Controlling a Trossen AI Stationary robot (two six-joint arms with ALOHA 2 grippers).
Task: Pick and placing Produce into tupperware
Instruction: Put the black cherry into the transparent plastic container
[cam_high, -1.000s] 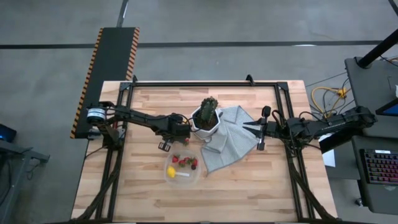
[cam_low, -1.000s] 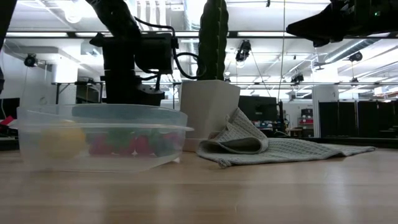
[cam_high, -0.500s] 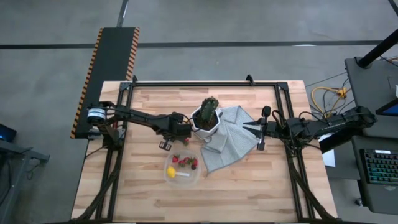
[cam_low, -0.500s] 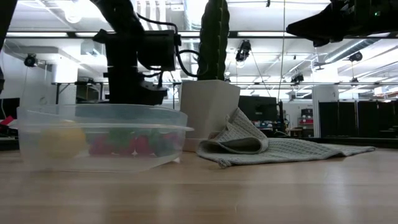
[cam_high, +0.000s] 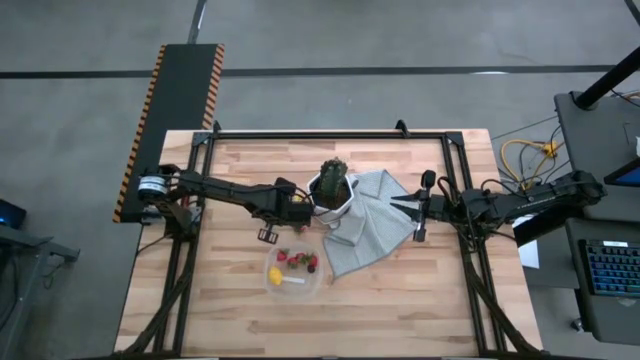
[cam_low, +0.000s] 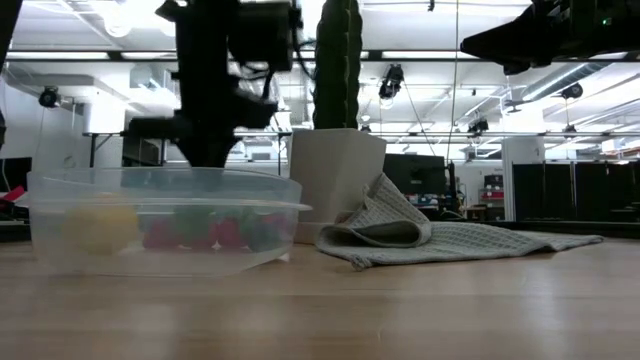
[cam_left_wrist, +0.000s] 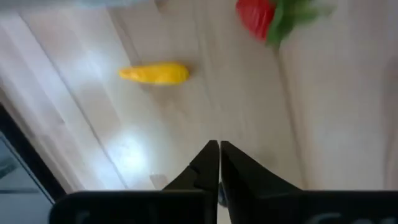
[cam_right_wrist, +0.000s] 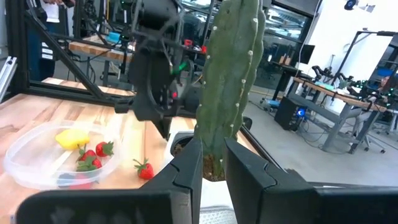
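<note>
- Since the earlier frames, the left gripper (cam_high: 297, 201) has been raised and drawn toward the plant pot (cam_high: 331, 194), and its fingers (cam_left_wrist: 209, 163) have been brought together with nothing between them.
- At the centre of the high view, the left gripper is seen just beside the pot's left side, above the clear container (cam_high: 293, 271).
- The container is set on the wooden table (cam_high: 400, 290) in the lower middle of the high view, in front of the pot.
- Inside it a yellow lemon (cam_high: 275, 275), red strawberries (cam_high: 297, 261) and a dark berry (cam_high: 312, 266) can be made out.
- One strawberry (cam_right_wrist: 145, 169) is left on the table outside the container, between it and the pot; in the left wrist view it appears blurred at the upper right.
- A small yellow piece (cam_left_wrist: 155, 73) is also seen lying on the table in the left wrist view.
- A cactus (cam_right_wrist: 227, 81) is held upright in the pot, and a grey cloth (cam_high: 368, 225) is spread to the pot's right.
- The right gripper (cam_high: 397, 202) is kept at the right of centre in the high view, over the cloth's right edge, its fingers (cam_right_wrist: 186, 171) slightly apart and empty.
</note>
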